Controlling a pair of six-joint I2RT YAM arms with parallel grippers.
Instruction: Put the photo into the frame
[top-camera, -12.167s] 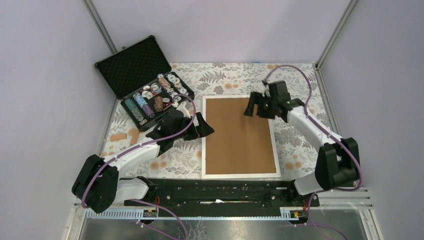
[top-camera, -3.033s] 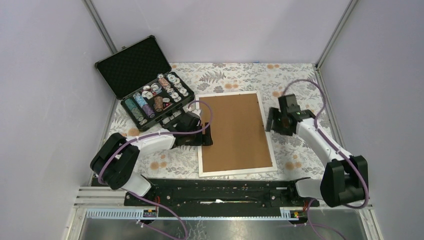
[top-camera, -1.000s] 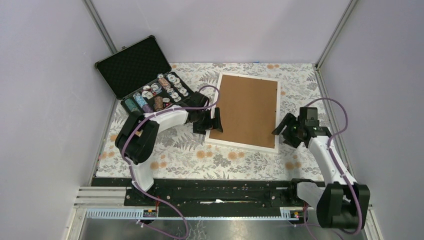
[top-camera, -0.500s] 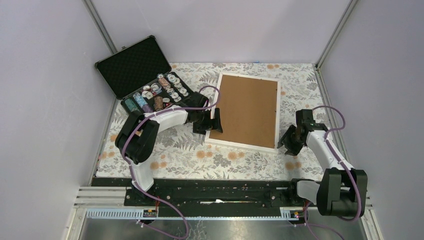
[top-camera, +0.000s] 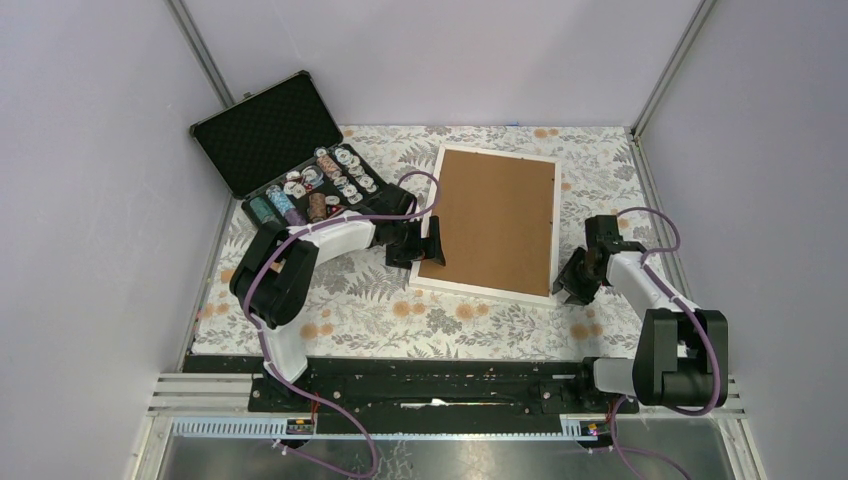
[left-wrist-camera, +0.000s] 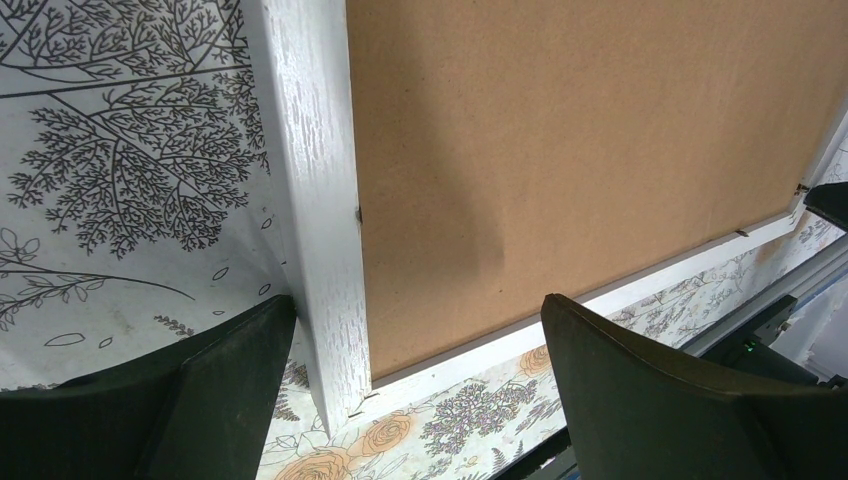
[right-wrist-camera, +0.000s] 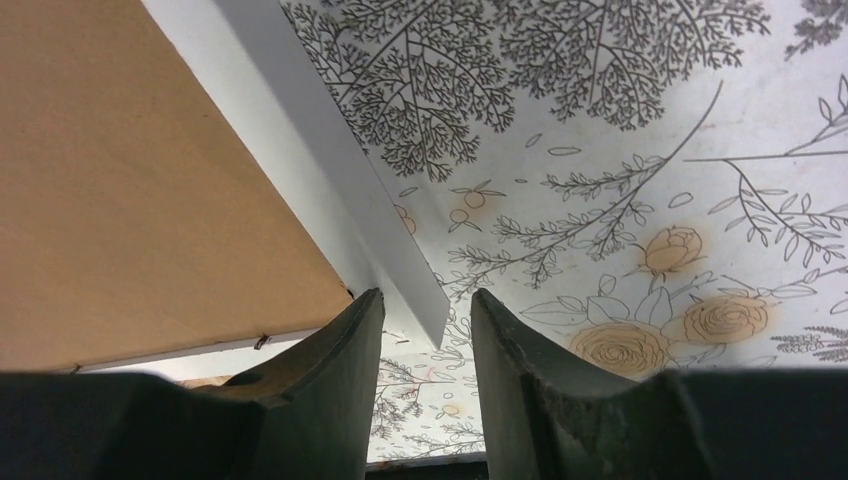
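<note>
straddling the left rail of the frame (top-camera: 485, 291) close to its near corner, the left gripper (top-camera: 420, 246) has its jaws wide. in its own wrist view, one finger sits outside the white rail on the flowered cloth (top-camera: 400, 315). the other hangs over the brown backing board (top-camera: 495, 215), and neither seems to press on anything. the right gripper (top-camera: 576, 285) sits just off the opposite near corner with only a narrow gap between its fingers. the corner's tip points into that gap from ahead but does not fill it, so i judge nothing is pinched. the frame lies face down between the two hands. its long axis runs away from both of them, with the far end leaning a little toward the right hand's side. the photo shows in no view, so which way it lies from either hand cannot be told. both hands are about equally near the frame, one at each near corner. any lift or turn-over would probably start from that near short edge.
</note>
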